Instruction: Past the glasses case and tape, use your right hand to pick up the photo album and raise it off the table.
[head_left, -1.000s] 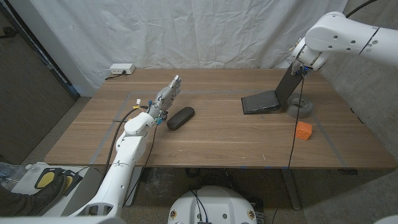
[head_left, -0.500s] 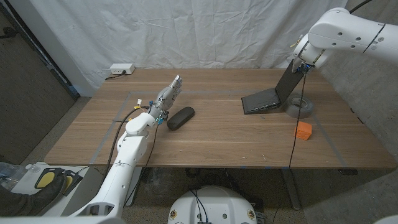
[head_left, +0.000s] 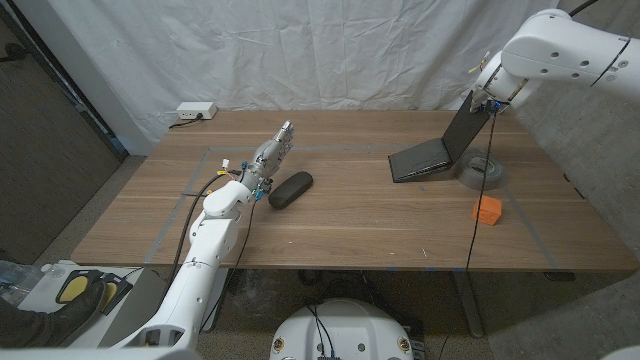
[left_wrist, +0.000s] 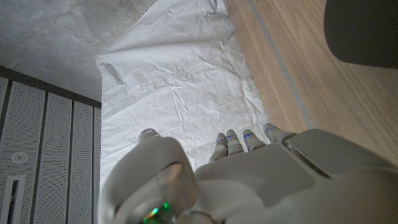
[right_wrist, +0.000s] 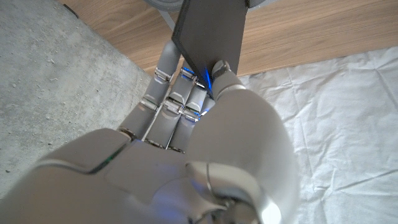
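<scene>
The photo album (head_left: 422, 161) is dark and stands open like a book at the table's far right. Its lower half lies on the wood while my right hand (head_left: 490, 88) pinches the top corner of the raised cover (head_left: 464, 128). The right wrist view shows my right hand (right_wrist: 186, 106) with thumb and fingers clamped on the cover's (right_wrist: 210, 34) edge. A grey tape roll (head_left: 484, 169) lies just to the right of the album. The dark glasses case (head_left: 290, 189) lies left of centre, close beside my left hand (head_left: 268, 156), which holds nothing, its fingers straight (left_wrist: 242, 140).
An orange block (head_left: 487, 210) sits near the front right, below the tape roll. A white power strip (head_left: 196, 112) rests at the far left corner. A white cloth hangs behind the wooden table (head_left: 350, 225). A cable dangles from the right arm past the block.
My right hand has risen a little, up and to the right, drawing the album's cover further upright. The lower half stays on the table. The left arm has not moved.
</scene>
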